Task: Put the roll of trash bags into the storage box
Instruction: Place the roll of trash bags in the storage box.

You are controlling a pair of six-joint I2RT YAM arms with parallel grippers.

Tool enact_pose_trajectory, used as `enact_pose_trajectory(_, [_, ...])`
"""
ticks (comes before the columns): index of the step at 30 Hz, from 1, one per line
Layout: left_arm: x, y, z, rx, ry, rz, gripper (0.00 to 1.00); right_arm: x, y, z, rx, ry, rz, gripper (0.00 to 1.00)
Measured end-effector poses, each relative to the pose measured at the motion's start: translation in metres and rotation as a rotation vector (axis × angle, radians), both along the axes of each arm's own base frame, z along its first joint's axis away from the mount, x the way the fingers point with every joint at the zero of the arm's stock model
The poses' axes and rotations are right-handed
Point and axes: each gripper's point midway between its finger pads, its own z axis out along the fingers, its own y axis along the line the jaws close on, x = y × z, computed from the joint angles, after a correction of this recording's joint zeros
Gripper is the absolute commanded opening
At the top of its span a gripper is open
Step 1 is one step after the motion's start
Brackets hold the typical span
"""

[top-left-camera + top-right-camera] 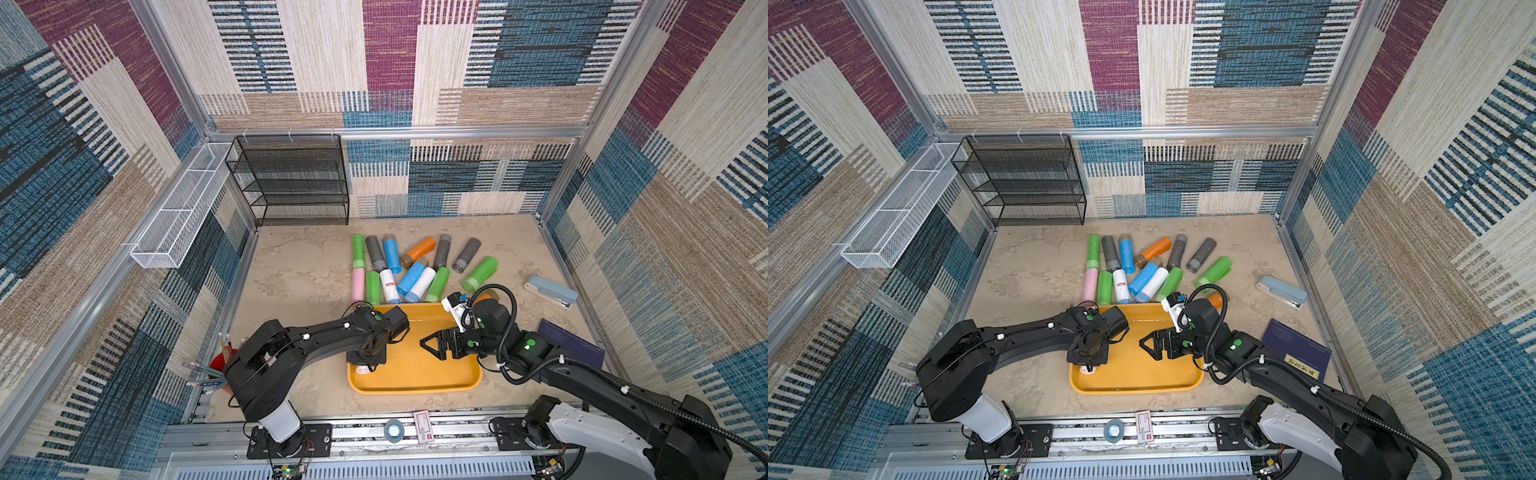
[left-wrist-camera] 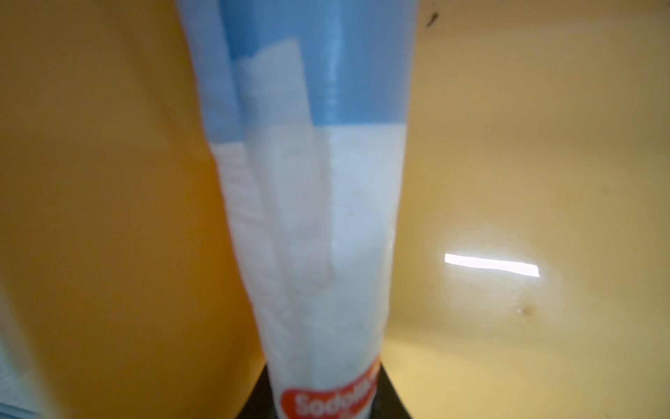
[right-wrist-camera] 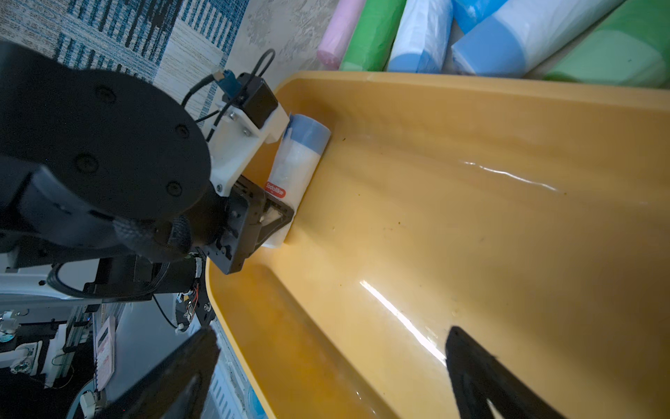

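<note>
The storage box [image 1: 415, 368] [image 1: 1142, 376] is a shallow yellow-orange tray near the table's front. My left gripper [image 1: 366, 360] [image 3: 275, 221] is inside its left end, shut on a roll of trash bags [image 2: 319, 217] [image 3: 297, 163]. That roll is white with a blue band and a red label. It lies low along the tray floor by the left wall, and from above only its end [image 1: 362, 369] shows under the gripper. My right gripper [image 1: 430, 347] [image 3: 331, 335] hovers open over the tray's middle with nothing between its fingers.
Several coloured rolls [image 1: 415, 266] lie in a pile just behind the tray. A blue stapler [image 1: 550, 291] and a dark booklet [image 1: 573, 340] lie to the right. A red pencil cup [image 1: 220, 365] stands at the front left. A black mesh rack [image 1: 291, 178] and white wire basket [image 1: 183, 208] are at the back left.
</note>
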Motion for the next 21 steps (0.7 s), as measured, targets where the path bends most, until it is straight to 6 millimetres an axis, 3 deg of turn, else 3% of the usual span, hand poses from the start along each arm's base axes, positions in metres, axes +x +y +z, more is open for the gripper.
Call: enact_pose_trajectory(21, [0.0047, -0.0008, 0.0009, 0.018, -0.009, 0.002, 0.45, 0.0012, 0.0011, 0.0001, -0.004, 0.005, 0.000, 0.99])
